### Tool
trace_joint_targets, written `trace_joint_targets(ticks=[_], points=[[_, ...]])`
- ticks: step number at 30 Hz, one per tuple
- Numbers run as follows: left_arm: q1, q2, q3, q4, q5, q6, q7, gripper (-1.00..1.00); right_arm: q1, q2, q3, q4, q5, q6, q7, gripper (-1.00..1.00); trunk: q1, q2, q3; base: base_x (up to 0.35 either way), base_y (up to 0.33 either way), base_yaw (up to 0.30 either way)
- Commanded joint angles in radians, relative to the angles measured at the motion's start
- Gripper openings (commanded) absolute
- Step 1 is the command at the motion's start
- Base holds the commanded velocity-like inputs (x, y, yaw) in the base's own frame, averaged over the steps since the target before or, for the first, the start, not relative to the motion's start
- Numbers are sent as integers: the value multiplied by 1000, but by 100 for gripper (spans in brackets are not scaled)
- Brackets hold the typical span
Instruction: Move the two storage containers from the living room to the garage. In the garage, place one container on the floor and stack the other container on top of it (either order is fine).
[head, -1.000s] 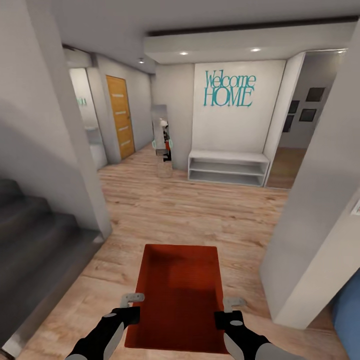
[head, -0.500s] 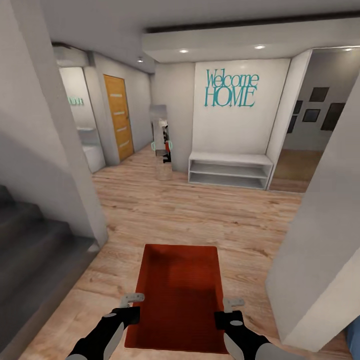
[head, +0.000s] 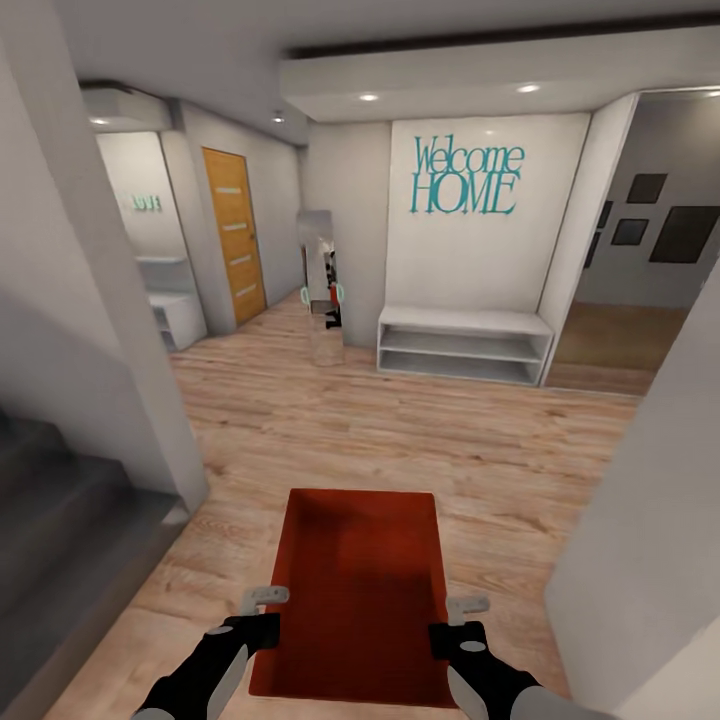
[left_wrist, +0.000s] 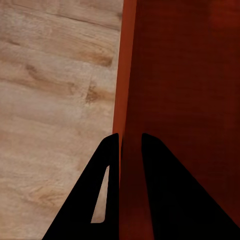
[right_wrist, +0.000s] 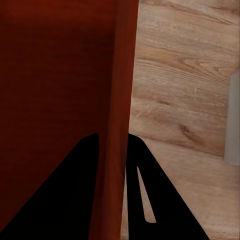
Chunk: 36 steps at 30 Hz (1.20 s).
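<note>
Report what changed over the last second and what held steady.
The camera shifted: the pillars at both edges slid outward, opening more of the left alcove and the right room, so the robot is advancing down the hall. The container stayed gripped by the left gripper and right gripper, in the same pose.

Head camera: high, facing forward and down over both arms, taking in the storage container (head: 360, 590) at the near edge, the wood floor (head: 400, 430) and the far wall with its teal lettering (head: 466, 178).

Left wrist camera: very close, looking along the left gripper (left_wrist: 131, 142) at 1 container wall and the planks beside it.

Right wrist camera: equally close, looking along the right gripper (right_wrist: 113, 140) at the opposite wall.

All 3 views share the container and the planks flanking it.
</note>
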Motion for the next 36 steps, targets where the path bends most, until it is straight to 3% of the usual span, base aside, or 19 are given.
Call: trace_joint_targets(ticks=[1,9,19,36], points=[[0,1,-10,-4,-12,7,11,-100,-1,-3,8,23,-23,-6,-5,-100,1,-2,-2,322,0,0],[0,1,-10,-5,-12,6,11,-100,-1,-4,8,23,-23,-6,-4,-100,1,-2,-2,322,0,16],[0,1,-10,-5,-12,6,11,-100,-1,-4,8,23,-23,-6,-4,-100,1,-2,-2,323,0,180],[0,1,-10,-5,-12,6,11,-100,-1,-4,8,23,-23,-6,-5,-100,1,-2,-2,323,0,7]])
